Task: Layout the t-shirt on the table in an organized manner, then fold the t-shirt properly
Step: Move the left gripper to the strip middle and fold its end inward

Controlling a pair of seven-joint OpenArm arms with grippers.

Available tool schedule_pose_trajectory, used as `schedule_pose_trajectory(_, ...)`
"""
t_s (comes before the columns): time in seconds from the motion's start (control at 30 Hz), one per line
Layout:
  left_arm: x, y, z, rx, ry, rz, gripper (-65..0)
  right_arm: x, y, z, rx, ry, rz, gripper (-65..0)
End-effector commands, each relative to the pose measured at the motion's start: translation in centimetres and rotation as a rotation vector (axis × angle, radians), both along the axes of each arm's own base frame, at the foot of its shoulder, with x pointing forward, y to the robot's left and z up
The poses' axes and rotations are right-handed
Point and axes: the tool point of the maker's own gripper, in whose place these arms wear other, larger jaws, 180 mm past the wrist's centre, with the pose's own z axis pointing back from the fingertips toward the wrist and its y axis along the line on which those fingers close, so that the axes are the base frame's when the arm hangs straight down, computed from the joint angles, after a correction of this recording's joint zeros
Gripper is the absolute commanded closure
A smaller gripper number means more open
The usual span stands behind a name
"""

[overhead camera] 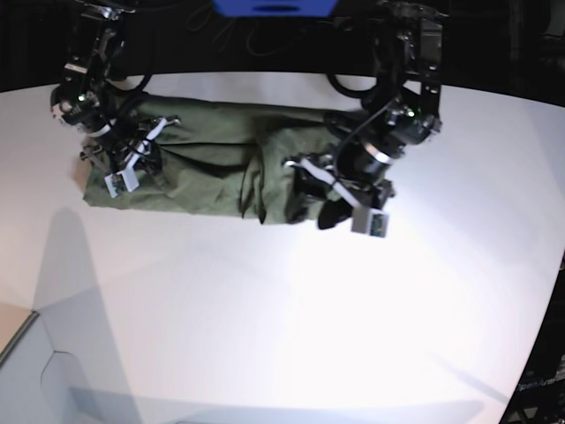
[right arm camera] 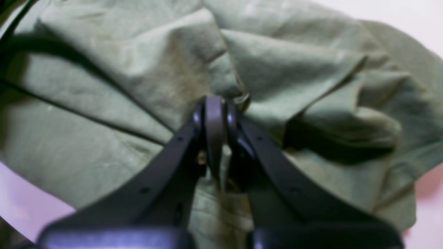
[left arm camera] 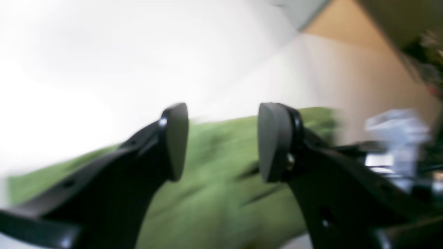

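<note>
The olive-green t-shirt [overhead camera: 212, 168] lies bunched in a long, wrinkled band across the upper part of the base view, stretching from the upper left toward the centre, on the white surface [overhead camera: 282, 327] that fills most of that frame. The right tool [overhead camera: 119, 159] sits at the shirt's left end in the base view; in the right wrist view this tool [right arm camera: 215, 114] has its two dark fingers pressed together at the middle of the frame, with a pinch of green cloth gathered right at their tips, so it grips the t-shirt [right arm camera: 294, 69], whose folds and creases spread over nearly the whole picture. The left tool [overhead camera: 331, 199] is at the shirt's right end in the base view, high over the cloth. In the left wrist view, which is blurred, this tool [left arm camera: 223, 141] has its fingers [left arm camera: 176, 141] standing apart with a clear gap and nothing between them, and the green t-shirt [left arm camera: 221, 193] lies beneath and beyond them in the lower half of the frame, with the white surface [left arm camera: 86, 69] above it.
</note>
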Motion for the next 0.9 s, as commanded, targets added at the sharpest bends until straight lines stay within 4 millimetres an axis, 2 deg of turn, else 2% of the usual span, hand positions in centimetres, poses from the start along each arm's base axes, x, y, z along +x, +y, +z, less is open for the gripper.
schedule_pose_trajectory(0.0, 0.3, 0.5, 0.7, -0.010, -0.032, 0.007, -31.0, 1.0, -0.1, 1.2, 0.006, -0.051, -0.002, 0.0)
schedule_pose_trajectory(0.07, -0.2, 2.5, -1.4, 0.032, 0.018, 0.026, -30.8, 1.0, -0.1, 1.3, 0.005, -0.054, -0.003, 0.0)
schedule_pose_trajectory(0.13, -0.5, 3.9, -3.1, 0.065, 0.056, 0.034, -26.2, 1.0, -0.3, 1.4, 0.004, -0.054, -0.006, -0.9)
schedule_pose_trajectory(0.17, -0.6, 4.6, -3.8, 0.079, 0.073, 0.040, -23.6, 1.0, -0.3, 1.4, 0.004, -0.054, -0.006, -3.5)
schedule_pose_trajectory(0.23, -0.6, 5.5, -5.0, 0.092, 0.105, 0.056, -19.0, 1.1, -0.3, 1.7, -0.001, -0.066, -0.006, -12.0)
schedule_pose_trajectory(0.37, 0.0, 6.3, -7.7, 0.095, 0.174, 0.075, -18.6, 1.5, -0.3, 3.8, -0.025, -0.123, -0.001, -29.4)
schedule_pose_trajectory(0.47, 0.1, 6.3, -9.1, 0.095, 0.212, 0.076, -18.6, 1.2, -0.9, 5.4, -0.067, -0.140, -0.004, -36.9)
schedule_pose_trajectory(0.53, 0.1, 6.3, -9.5, 0.093, 0.225, 0.077, -18.6, 1.0, -2.1, 6.2, -0.093, -0.141, -0.041, -39.4)
schedule_pose_trajectory(0.63, 0.1, 6.1, -9.8, 0.084, 0.233, 0.082, -18.6, 0.8, -5.0, 6.2, -0.107, -0.108, -0.151, -40.0)
schedule_pose_trajectory(0.77, 0.3, 5.9, -9.3, 0.083, 0.219, 0.077, -18.6, 0.7, -7.7, 4.0, -0.081, -0.013, -0.254, -40.5)
schedule_pose_trajectory(0.87, 0.3, 5.9, -9.3, 0.083, 0.219, 0.077, -18.6, 0.4, -9.5, 2.5, -0.042, 0.032, -0.327, -43.5)
